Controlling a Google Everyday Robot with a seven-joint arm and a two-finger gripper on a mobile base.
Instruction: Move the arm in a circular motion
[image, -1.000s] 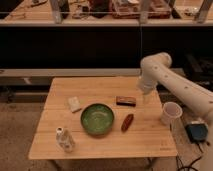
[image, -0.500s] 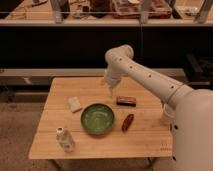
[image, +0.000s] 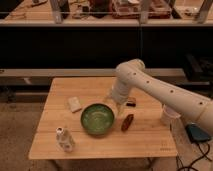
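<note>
Now the arm (image: 150, 87) has swung nearer and slightly right, its gripper (image: 114, 103) over the green bowl's (image: 92, 122) far-right rim, open-or-closed state not discernible.

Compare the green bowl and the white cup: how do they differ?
The green bowl is wide, shallow and near the middle of the table; the white cup is smaller, narrower and at the right edge. The gripper hangs by the bowl's far rim, away from the cup. Both seem upright.
</note>
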